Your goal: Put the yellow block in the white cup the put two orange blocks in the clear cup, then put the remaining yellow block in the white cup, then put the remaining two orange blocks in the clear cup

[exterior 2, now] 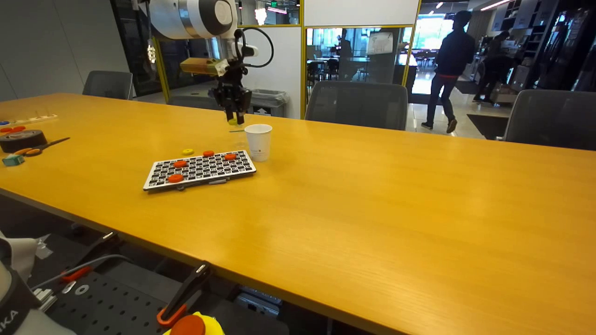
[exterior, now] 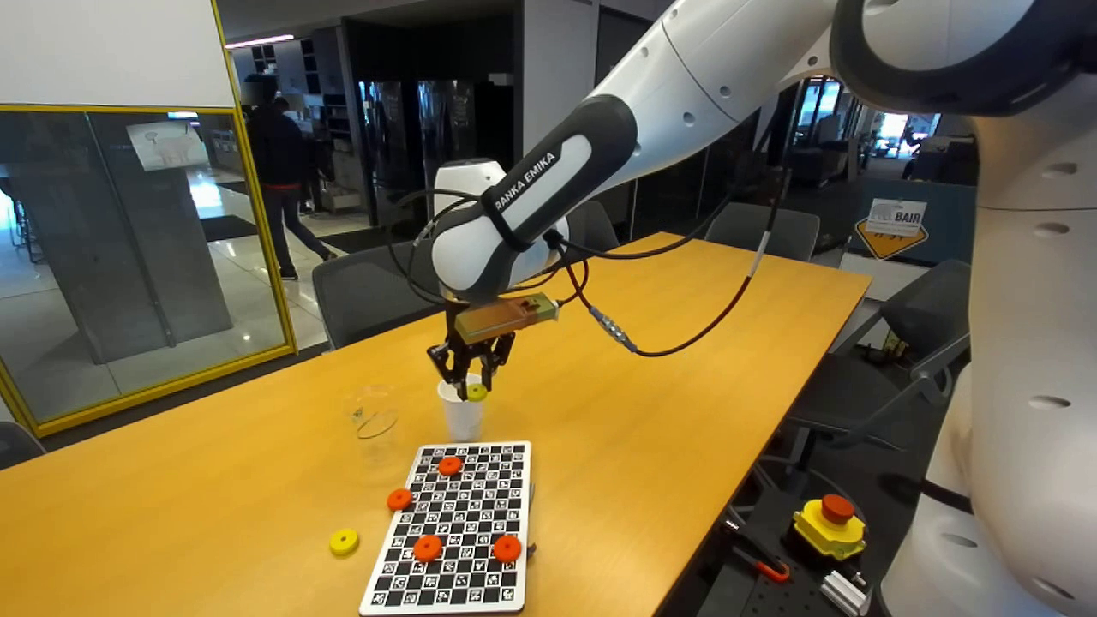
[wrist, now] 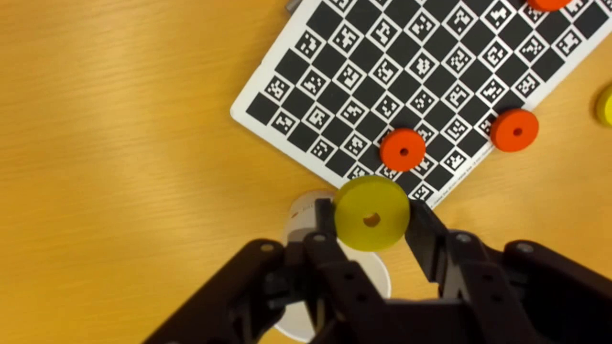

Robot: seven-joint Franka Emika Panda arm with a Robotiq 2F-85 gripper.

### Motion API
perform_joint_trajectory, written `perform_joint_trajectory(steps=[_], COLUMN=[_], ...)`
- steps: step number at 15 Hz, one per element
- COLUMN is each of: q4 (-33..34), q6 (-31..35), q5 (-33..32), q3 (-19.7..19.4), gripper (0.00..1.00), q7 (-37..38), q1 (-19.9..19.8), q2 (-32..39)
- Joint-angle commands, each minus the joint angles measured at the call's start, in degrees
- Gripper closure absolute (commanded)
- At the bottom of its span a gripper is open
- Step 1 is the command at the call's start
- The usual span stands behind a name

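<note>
At the centre of the wrist view the pincer (wrist: 372,215) held a yellow block (wrist: 368,196) by its edge, not yet in the white cup (exterior: 464,421), which stood on the desk (exterior: 617,463) below left of centre in an exterior view; another yellow block (exterior: 344,542) lay lower left there. Both blocks looked light, rigid and hardly fragile, perhaps slick, so opposite points on the round edge seemed the surest hold

Wrist view: cup (wrist: 376,275) partly behind hand (wrist: 372,215)
</note>
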Motion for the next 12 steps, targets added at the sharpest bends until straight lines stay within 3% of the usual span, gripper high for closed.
perform_joint_trajectory(steps=[1,12], q4=[7.00,17.16], q6=[-1.97,-4.13], q5=[-0.22,3.37], q3=[0.03,0.70], gripper=[0.76,0.76], q7=[-1.76,-8.08], q1=[-1.64,-5.37], q2=[3.63,12.74])
